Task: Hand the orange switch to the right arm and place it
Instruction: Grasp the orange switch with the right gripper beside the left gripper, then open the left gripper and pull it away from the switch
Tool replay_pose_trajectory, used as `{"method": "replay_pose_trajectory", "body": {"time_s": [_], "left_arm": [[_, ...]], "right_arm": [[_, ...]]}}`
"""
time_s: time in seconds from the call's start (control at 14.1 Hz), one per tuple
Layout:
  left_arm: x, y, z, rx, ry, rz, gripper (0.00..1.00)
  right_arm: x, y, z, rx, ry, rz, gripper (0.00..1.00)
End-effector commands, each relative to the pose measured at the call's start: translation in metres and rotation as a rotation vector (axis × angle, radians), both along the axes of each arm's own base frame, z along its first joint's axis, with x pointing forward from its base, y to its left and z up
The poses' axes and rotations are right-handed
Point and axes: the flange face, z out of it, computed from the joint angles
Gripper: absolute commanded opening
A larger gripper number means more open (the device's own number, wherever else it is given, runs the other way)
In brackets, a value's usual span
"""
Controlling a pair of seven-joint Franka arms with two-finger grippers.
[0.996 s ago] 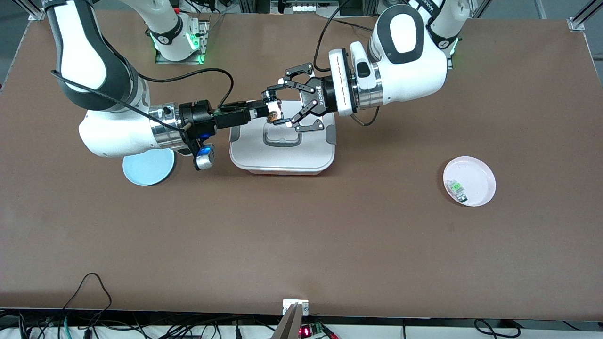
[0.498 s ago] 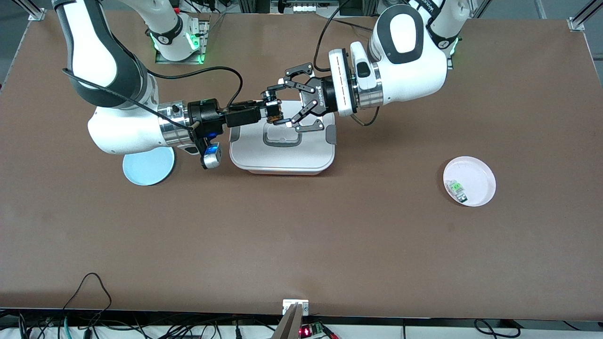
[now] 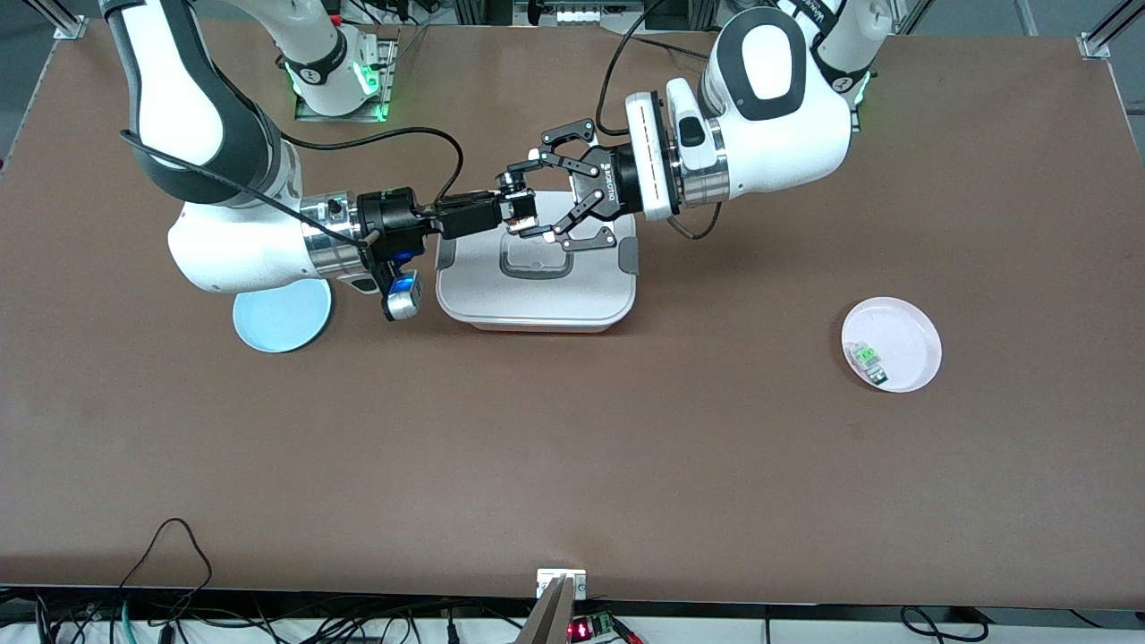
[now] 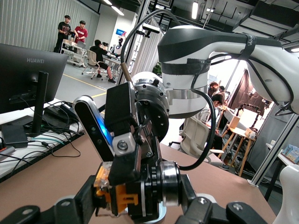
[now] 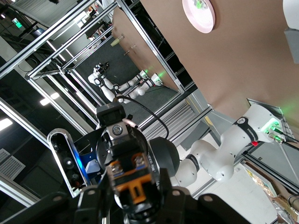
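Firstly, containers. Toward the left arm's end, at mid-height in the frame: shallow round pink plate (image 3: pixel 914 333), smooth and glossy, with a raised rim. Holds one small clear-and-green component (image 3: pixel 866 358), lying against the rim on the side toward the middle of the table.

At upper centre of the frame: white lidded box (image 3: pixel 537 300), rounded rectangle of matte plastic. Lid on, grey latches at the short sides, grey-outlined recessed handle in the lid. Contents hidden.

Toward the right arm's end, level with the box: flat round pale-blue plate (image 3: pixel 279 324), partly covered by the right arm's white forearm.

Under everything: brown table (image 3: pixel 572 465), matte and even.

Next, the handover, in the air over the upper edge of the box lid. Left gripper (image 3: pixel 526 206), black linkage fingers, pinched tight on the orange switch (image 5: pixel 134 185). Right gripper (image 3: pixel 512 211), slim black fingers, meets it head-on and is closing on the same switch, not yet gripping it. Orange switch itself: tiny, boxy, black body with a bright orange face, caught between the left gripper's fingertips and almost hidden in the front view.
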Motion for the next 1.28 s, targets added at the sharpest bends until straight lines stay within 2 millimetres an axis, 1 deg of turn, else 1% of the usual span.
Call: {"method": "replay_pose_trajectory", "body": {"time_s": [0.0, 0.14, 0.36, 0.43, 0.5, 0.57, 0.64, 0.71, 0.78, 1.0, 1.07, 1.21], "left_arm": [[-0.003, -0.002, 0.006, -0.007, -0.007, 0.009, 0.00], [-0.003, -0.002, 0.006, -0.014, 0.000, 0.011, 0.00], [-0.004, -0.003, 0.007, -0.023, 0.048, 0.018, 0.00], [-0.005, -0.003, 0.008, -0.026, 0.053, 0.018, 0.99], [-0.005, -0.002, 0.009, -0.028, 0.056, 0.021, 1.00], [-0.006, 0.000, 0.016, -0.029, 0.045, 0.024, 1.00], [-0.006, 0.004, 0.017, -0.021, 0.035, 0.030, 1.00], [-0.002, 0.012, 0.018, -0.011, 0.022, 0.041, 1.00], [0.002, 0.025, 0.017, -0.001, 0.022, 0.062, 1.00], [0.011, 0.044, 0.019, 0.003, 0.013, 0.094, 1.00], [0.017, 0.056, 0.015, 0.011, 0.019, 0.113, 1.00], [0.032, 0.092, 0.006, 0.025, 0.032, 0.176, 1.00]], "right_arm": [[-0.002, 0.001, 0.009, 0.019, 0.004, -0.018, 0.27], [-0.001, 0.001, 0.008, 0.018, 0.006, -0.019, 0.19], [-0.001, 0.001, 0.010, 0.018, 0.007, -0.019, 0.18], [0.000, 0.000, 0.010, 0.019, 0.009, -0.022, 0.18], [0.000, 0.000, 0.011, 0.018, 0.007, -0.021, 0.17], [0.000, 0.000, 0.011, 0.018, 0.011, -0.022, 0.17], [0.000, 0.000, 0.011, 0.017, 0.010, -0.021, 0.16], [0.001, 0.000, 0.013, 0.018, 0.009, -0.021, 0.16], [0.001, 0.000, 0.014, 0.019, 0.006, -0.021, 0.17], [0.000, 0.000, 0.014, 0.018, 0.006, -0.021, 0.16], [0.001, 0.000, 0.013, 0.013, 0.001, -0.018, 0.16], [0.003, -0.005, 0.006, -0.022, -0.019, -0.005, 0.16]]}}
